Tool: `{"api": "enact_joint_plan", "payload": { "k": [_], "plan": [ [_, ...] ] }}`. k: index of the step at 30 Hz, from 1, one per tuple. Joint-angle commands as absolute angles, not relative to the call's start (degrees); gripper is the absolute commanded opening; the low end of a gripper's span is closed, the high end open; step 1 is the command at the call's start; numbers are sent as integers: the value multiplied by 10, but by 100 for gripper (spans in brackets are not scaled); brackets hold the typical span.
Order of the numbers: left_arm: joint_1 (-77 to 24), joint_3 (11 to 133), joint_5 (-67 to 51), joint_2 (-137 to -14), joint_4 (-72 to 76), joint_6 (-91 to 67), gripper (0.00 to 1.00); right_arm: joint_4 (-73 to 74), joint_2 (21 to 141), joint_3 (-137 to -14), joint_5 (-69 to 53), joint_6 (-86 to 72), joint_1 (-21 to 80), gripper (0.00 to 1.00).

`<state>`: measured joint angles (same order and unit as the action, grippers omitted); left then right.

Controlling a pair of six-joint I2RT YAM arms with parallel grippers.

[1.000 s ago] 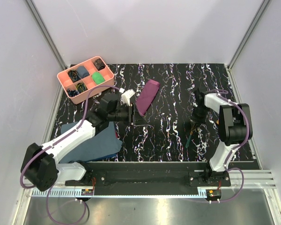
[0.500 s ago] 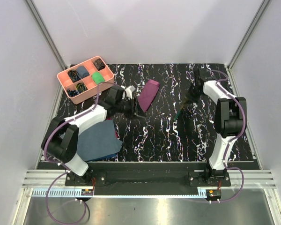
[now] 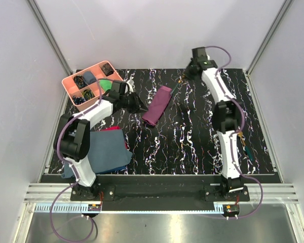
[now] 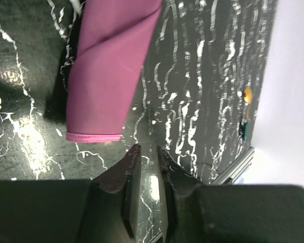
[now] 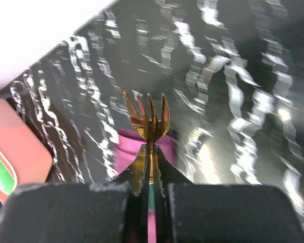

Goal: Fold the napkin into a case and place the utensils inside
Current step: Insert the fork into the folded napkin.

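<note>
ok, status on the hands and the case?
Status: right hand shut on fork; left hand nearly shut, empty, just short of case. Case folded, lying flat. Nothing seen between fork and case.

you have a black bench [image 3: 192,142] veined with white marbling, and the folded plum-purple case [image 3: 158,105] lies flat on it, slanted, with its narrow hemmed end toward you. take the case as your mark. to its far left, well apart, a pink tray [image 3: 70,82] with compartments sits at the bench's corner. to its near left a slate-blue cloth [image 3: 104,152] lies spread out and rumpled, reaching toward the bench's near corner. a red cloth [image 3: 110,128] shows at the blue cloth's edge, on the side facing the case. to the case's near right, well apart, a slim green-handled utensil [image 3: 248,150] lies by the bench's edge.
</note>
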<state>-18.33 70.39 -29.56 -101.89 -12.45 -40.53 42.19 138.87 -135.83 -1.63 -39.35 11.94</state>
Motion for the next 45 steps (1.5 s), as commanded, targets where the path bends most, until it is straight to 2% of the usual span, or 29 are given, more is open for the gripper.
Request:
{"api": "enact_joint_plan", "payload": {
  "k": [1, 6, 15, 36, 45],
  "plan": [
    [-185, 736, -294, -1040, -119, -395, 19, 506, 1495, -1549, 25, -399, 151, 0],
    [-185, 749, -304, -1070, -109, -392, 15, 480, 1513, -1564, 40, -384, 170, 0],
    [-186, 756, -319, -1112, -93, -400, 15, 460, 1503, -1529, 52, -381, 194, 0],
    [-180, 693, -275, -1110, -112, -374, 12, 486, 1472, -1468, 19, -392, 241, 0],
    [-180, 668, -265, -1111, -91, -383, 11, 497, 1434, -1398, 10, -410, 250, 0]
  ]
}}
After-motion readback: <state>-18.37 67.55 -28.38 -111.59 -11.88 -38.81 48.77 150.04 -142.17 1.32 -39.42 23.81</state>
